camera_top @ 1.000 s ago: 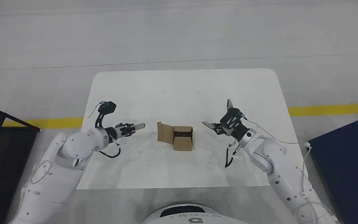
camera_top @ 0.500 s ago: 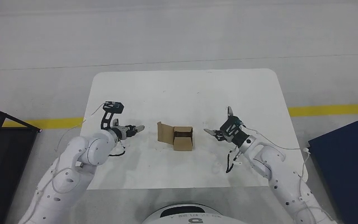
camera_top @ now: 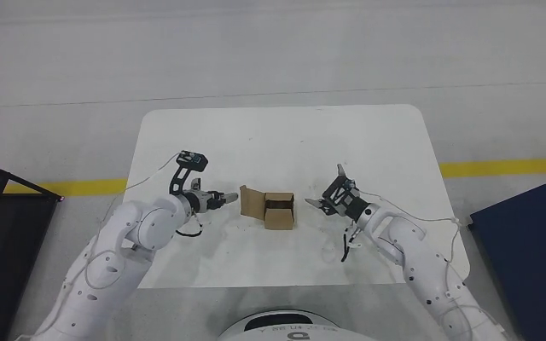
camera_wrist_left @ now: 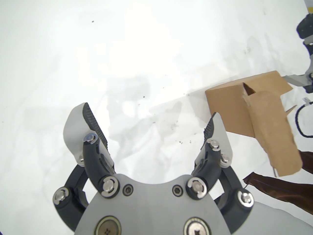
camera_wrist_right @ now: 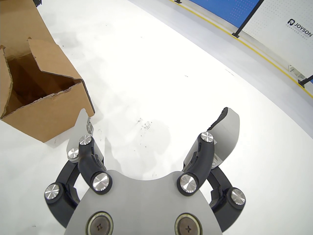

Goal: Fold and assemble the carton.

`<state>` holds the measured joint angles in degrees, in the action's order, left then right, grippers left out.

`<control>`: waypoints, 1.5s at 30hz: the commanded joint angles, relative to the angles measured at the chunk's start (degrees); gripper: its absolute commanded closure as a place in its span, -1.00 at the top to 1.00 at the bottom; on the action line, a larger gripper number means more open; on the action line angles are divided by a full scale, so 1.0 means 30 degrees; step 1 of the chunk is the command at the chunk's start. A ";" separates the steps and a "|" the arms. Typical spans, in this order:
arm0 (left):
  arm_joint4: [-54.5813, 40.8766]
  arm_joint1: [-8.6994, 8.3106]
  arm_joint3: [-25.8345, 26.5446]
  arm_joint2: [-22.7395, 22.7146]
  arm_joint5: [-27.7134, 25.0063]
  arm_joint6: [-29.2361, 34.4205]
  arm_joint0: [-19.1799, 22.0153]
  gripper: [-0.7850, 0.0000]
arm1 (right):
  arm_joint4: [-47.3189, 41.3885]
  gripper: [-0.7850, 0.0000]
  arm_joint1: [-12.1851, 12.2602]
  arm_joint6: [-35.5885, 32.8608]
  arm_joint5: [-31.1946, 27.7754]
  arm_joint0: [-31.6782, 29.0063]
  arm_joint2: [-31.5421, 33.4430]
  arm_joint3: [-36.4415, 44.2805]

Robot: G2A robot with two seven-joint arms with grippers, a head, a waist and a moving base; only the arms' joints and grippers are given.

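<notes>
One carton (camera_top: 271,208) sits near the middle of the table (camera_top: 281,136), top open and dark inside. Its long flap (camera_top: 249,201) stands out on the left side, not folded in. Position and shape match a second ago.

Both arms are closer to it than they were then. The left gripper (camera_top: 229,198) is now just beside the loose flap, well in from where it was. Its fingers are spread wide with nothing between them, and the left wrist view shows bare table in the gap. The right gripper (camera_top: 325,187) is nearer too and lower along the carton's right wall. It is also wide and empty. One finger (camera_wrist_right: 82,123) is just beside the carton's near bottom corner. The top view shows a small gap there, so likely no contact yet.

Reading: the approach is nearly done from both sides and no folding has begun. Likely next, the right side steadies the wall while the left pushes the flap over the opening. The cardboard is light and could slide if pushed from one side only
</notes>
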<state>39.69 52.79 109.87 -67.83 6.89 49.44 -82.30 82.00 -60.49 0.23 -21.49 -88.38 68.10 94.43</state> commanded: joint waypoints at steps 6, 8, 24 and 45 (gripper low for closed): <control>0.0261 0.0118 0.0235 0.0591 -0.0912 0.0424 0.0556 1.00 | -0.0164 1.00 -0.0074 -0.0414 -0.0308 0.0372 -0.0156 -0.0038; 0.0398 0.0176 0.0339 0.0875 -0.1068 0.0487 0.0727 1.00 | -0.0090 1.00 -0.0072 -0.0364 -0.0512 0.0430 -0.0159 -0.0092; 0.0423 0.0333 0.0343 0.1632 -0.1740 0.0868 0.1264 1.00 | 0.0230 1.00 -0.0031 -0.0136 -0.0859 0.0346 -0.0031 -0.0212; 0.3551 0.0835 0.1359 0.4013 -0.2394 0.1498 0.2605 1.00 | -0.0049 1.00 -0.0508 -0.0345 -0.0421 0.1275 -0.1727 -0.0994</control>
<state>50.11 55.11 114.22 -56.52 -0.11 53.77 -75.10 82.13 -61.95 -0.86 -22.79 -84.69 63.04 91.67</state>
